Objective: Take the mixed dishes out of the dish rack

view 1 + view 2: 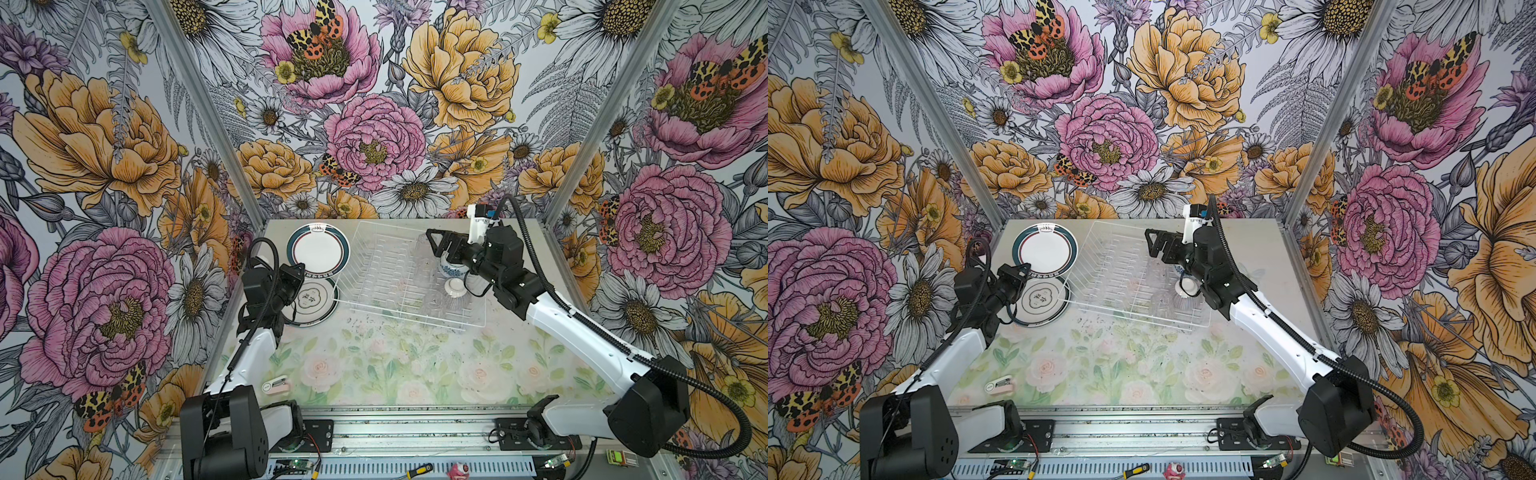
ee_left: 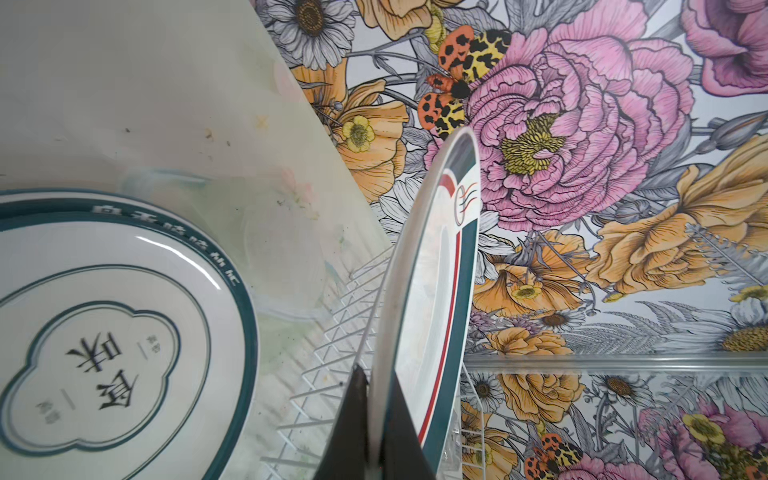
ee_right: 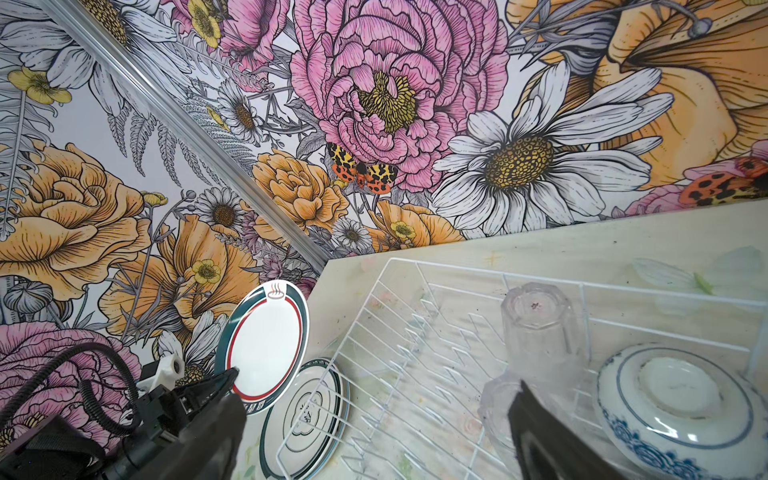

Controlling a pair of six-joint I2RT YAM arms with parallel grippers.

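Plate, flat: round white plate with dark teal rim [image 1: 318,301] lies on the table [image 1: 415,374], just left of the white thin-wire dish rack [image 1: 415,317].
Left gripper [image 2: 374,415]: clamped on a round white plate with teal-and-red border [image 1: 318,249], held on edge; you should tip it slowly and release once it lies flat.
Rack load: upturned clear glass tumbler [image 3: 540,324].
Right gripper [image 1: 438,249]: jaws wide, empty, near the tumbler.

A yellow-handled screwdriver [image 1: 419,471] lies near a pink trinket [image 1: 457,470].
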